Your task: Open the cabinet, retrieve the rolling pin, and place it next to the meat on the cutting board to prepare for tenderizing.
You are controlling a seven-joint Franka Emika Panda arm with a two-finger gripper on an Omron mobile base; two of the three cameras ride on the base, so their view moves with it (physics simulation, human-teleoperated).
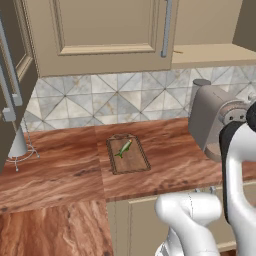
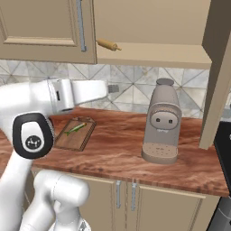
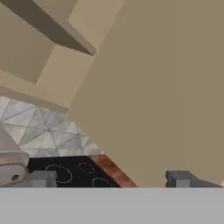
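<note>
2 doors on the wide beige-tan wall cabinet (image 2: 49, 31) with raised panels and long silver bar handles: the left 1 shut, the right 1 (image 2: 219, 76) swung out toward the room, edge-on in the right base view. Inside the open bay, the light tan wooden rolling pin (image 2: 108, 44) with narrow handle stubs lay on the bottom shelf, toward the shelf's rear and just right of the shut door.

Below, on the reddish-brown wood-grain counter (image 1: 170, 155), sat the small dark brown rectangular cutting board (image 1: 128, 155) with a darker rim. The slender greenish-yellow, fish-shaped piece of meat (image 1: 123, 148) lay on the board's far half, slanted. A grey-beige rounded coffee machine (image 2: 161, 122) stood on the counter well to the right of the board.

White arm reached across in front of the tiled backsplash (image 1: 115, 97). In the hand view, the 2-finger gripper (image 3: 116, 179) had its dark tips spread wide with nothing between them, facing the flat beige face of the open door (image 3: 166, 87); a black stovetop (image 3: 70, 170) with ring markings showed below.
</note>
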